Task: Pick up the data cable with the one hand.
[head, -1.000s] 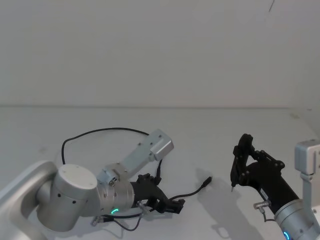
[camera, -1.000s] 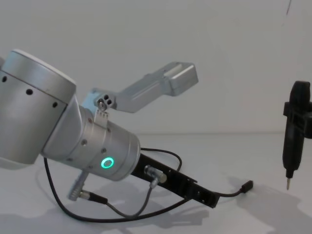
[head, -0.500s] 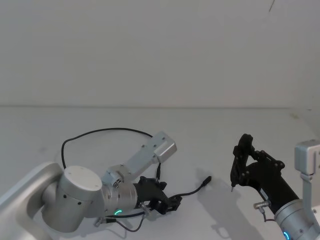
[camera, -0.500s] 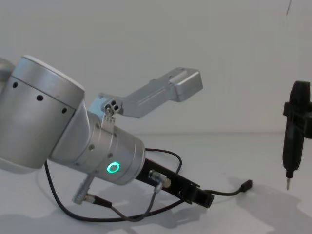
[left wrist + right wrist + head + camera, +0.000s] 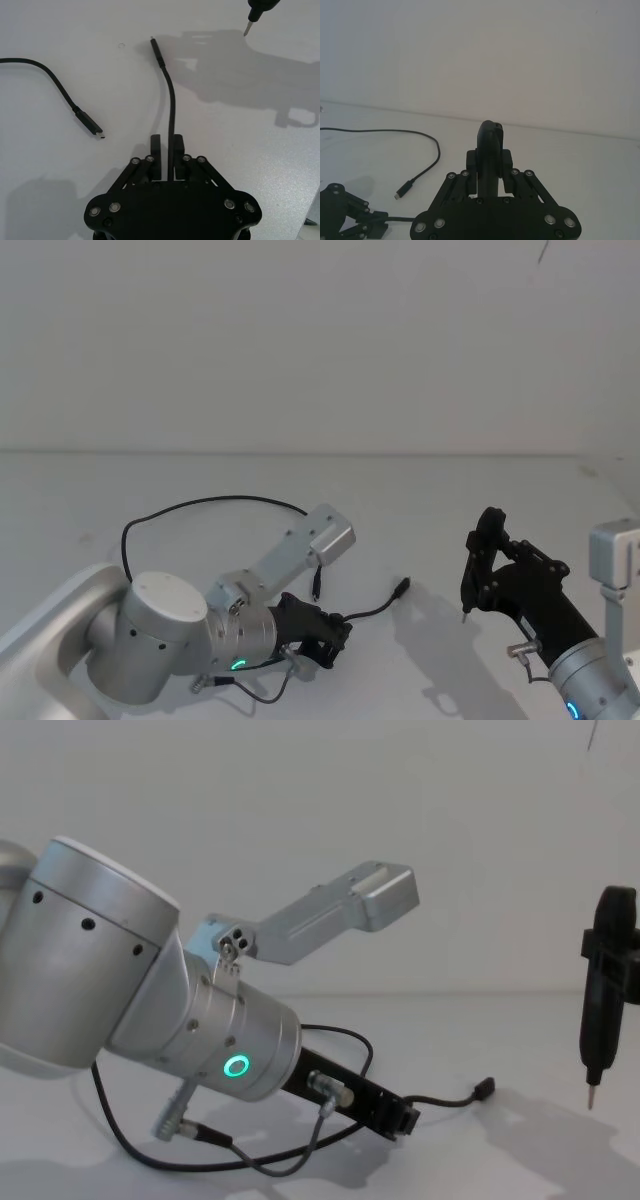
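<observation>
Head view: the left gripper (image 5: 325, 633) sits low on the white table (image 5: 450, 490), with the data cable (image 5: 210, 501) looping wide behind its arm (image 5: 160, 640). The right gripper (image 5: 497, 575) hangs well apart. That long loop may drag or catch on the arm in a lift.

Left wrist view: what the head view hides is plain here. The fingers (image 5: 156, 150) are still a little apart around the cord, so the thin cord could slip free.

Right wrist view: the right gripper is clamped around a pen-shaped tool (image 5: 490, 132).

Chest view: from the side, the gripper's own connector wire (image 5: 328, 1088) hangs beside the cable and might tangle with it.
</observation>
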`<state>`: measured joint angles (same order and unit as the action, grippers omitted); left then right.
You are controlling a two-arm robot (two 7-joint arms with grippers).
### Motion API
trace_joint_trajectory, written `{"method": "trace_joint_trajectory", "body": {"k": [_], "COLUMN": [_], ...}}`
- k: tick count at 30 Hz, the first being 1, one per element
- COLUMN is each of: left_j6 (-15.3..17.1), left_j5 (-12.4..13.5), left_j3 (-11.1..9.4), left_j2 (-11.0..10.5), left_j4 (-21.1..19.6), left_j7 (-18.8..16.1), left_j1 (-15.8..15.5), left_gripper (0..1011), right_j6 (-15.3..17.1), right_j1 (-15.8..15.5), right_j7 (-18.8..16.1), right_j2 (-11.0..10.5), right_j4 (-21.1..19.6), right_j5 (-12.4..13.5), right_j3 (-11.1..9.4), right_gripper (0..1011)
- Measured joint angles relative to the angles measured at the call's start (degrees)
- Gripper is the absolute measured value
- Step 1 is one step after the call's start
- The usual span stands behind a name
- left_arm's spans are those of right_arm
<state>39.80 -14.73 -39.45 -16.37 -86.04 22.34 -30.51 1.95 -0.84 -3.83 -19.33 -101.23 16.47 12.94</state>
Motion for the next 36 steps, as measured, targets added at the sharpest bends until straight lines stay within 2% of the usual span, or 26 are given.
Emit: {"method": "trace_joint_trajectory", "body": {"k": [5, 10, 17, 22, 23, 27, 31, 36], "left_j6": [0.0, -0.02, -1.11, -2.97, -4.23, -5.82, -8.07, -9.68], "left_j5": [0.03, 0.06, 0.02, -0.1, -0.23, -0.5, -1.15, -1.88], "left_j3": [-0.03, -0.04, -0.25, -0.36, -0.37, -0.24, 0.47, 1.19], "left_j2": [0.02, 0.0, -0.9, -2.44, -3.51, -5.05, -7.53, -9.59], "left_j4": [0.05, 0.06, -0.45, -1.31, -1.88, -2.72, -4.25, -5.49], "left_j7": [-0.03, 0.09, 2.1, 4.58, 5.95, 7.6, 9.87, 11.77], "left_j1": [-0.02, -0.03, -0.33, -0.67, -0.83, -0.99, -1.13, -1.29], "left_gripper": [42, 42, 42, 42, 42, 42, 42, 42], "right_j6": [0.0, 0.1, 1.1, 2.21, 2.66, 3.81, 5.05, 6.42], "right_j1": [0.0, 0.02, 0.44, 1.03, 1.25, 1.93, 2.6, 3.46], "right_j7": [0.0, -0.02, -0.83, -1.91, -2.37, -3.4, -4.32, -5.16], "right_j2": [0.0, 0.01, -0.13, -0.17, -0.17, -0.12, 0.01, 0.17], "right_j4": [0.0, -0.21, -1.87, -3.36, -3.8, -4.76, -5.47, -5.91], "right_j5": [0.0, 0.0, 0.73, 2.12, 2.76, 4.28, 5.9, 7.59], "right_j3": [0.0, -0.1, -0.72, -1.41, -1.63, -2.27, -2.79, -3.12], "right_gripper": [279, 279, 279, 279, 279, 279, 279, 279]}}
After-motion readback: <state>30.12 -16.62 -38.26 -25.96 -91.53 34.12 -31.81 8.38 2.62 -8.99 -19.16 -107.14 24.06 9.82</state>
